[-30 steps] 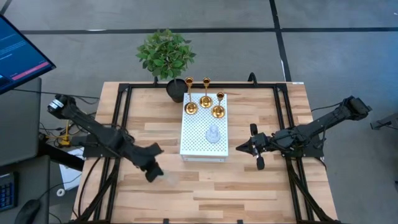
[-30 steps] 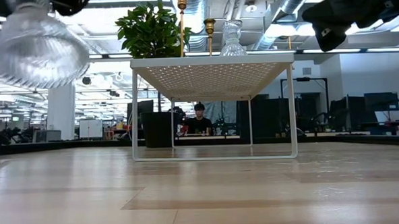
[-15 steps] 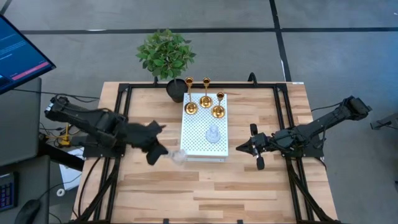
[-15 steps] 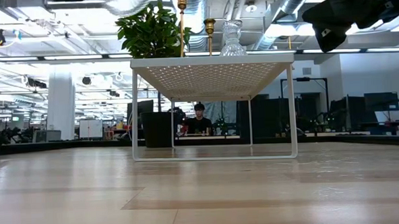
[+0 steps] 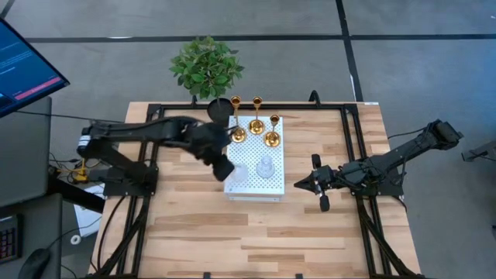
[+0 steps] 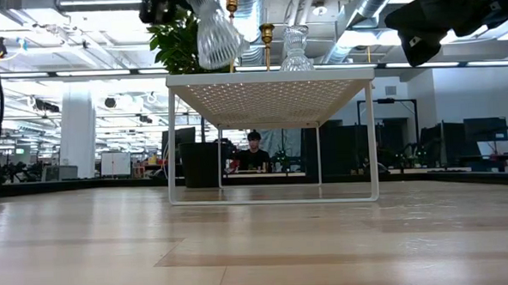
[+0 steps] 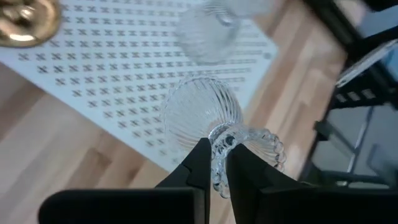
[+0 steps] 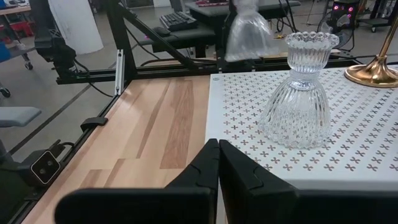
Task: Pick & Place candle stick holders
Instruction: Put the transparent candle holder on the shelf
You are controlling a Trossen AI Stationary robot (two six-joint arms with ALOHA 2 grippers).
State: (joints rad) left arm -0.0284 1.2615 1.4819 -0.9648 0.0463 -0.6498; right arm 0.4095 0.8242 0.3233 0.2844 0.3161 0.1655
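The left gripper, pinching a clear glass holder, has swung in from the table's left side and now carries it above the white board, beside its twin. Setting down looks next. The right gripper, fingers pressed together, waits just right of the board.

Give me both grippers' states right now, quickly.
Left gripper: shut on a clear glass holder, carried above the white board.
Right gripper: shut, empty, waiting to the right of the board.
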